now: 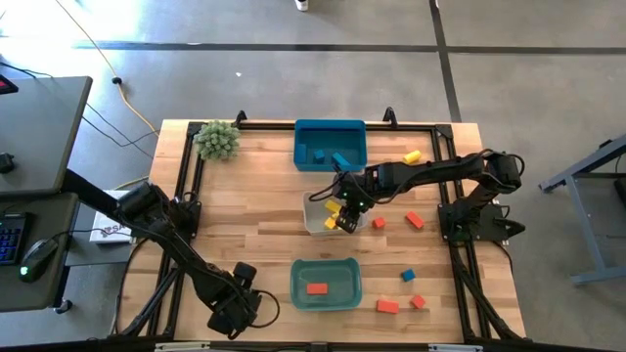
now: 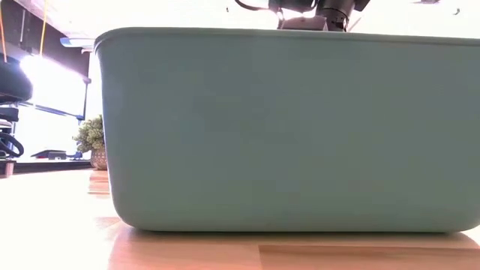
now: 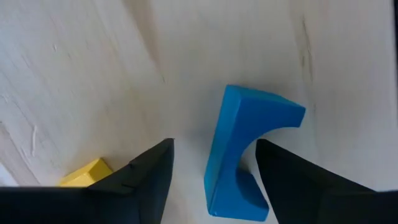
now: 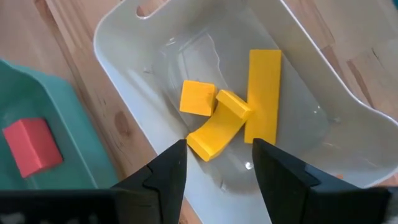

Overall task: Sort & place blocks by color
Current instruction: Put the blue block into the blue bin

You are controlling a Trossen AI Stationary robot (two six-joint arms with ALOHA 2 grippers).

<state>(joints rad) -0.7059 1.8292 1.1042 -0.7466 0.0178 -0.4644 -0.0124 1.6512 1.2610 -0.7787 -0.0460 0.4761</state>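
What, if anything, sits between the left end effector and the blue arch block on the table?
Nothing visible. The blue arch block already stands between the open fingers of the left end effector. A yellow block lies to one side, outside the gap.

Wood-grain table (image 1: pixel 254 235) with black frame rails. Dark blue bin (image 1: pixel 330 144) at twelve o'clock, clear whitish bin (image 4: pixel 298 74) in the middle holding yellow blocks (image 4: pixel 264 93), teal bin (image 1: pixel 326 284) at six o'clock with one red block (image 1: pixel 316 288). Red and blue blocks (image 1: pixel 407 276) lie around four o'clock. Green spiky potted plant (image 1: pixel 217 140) at ten o'clock.
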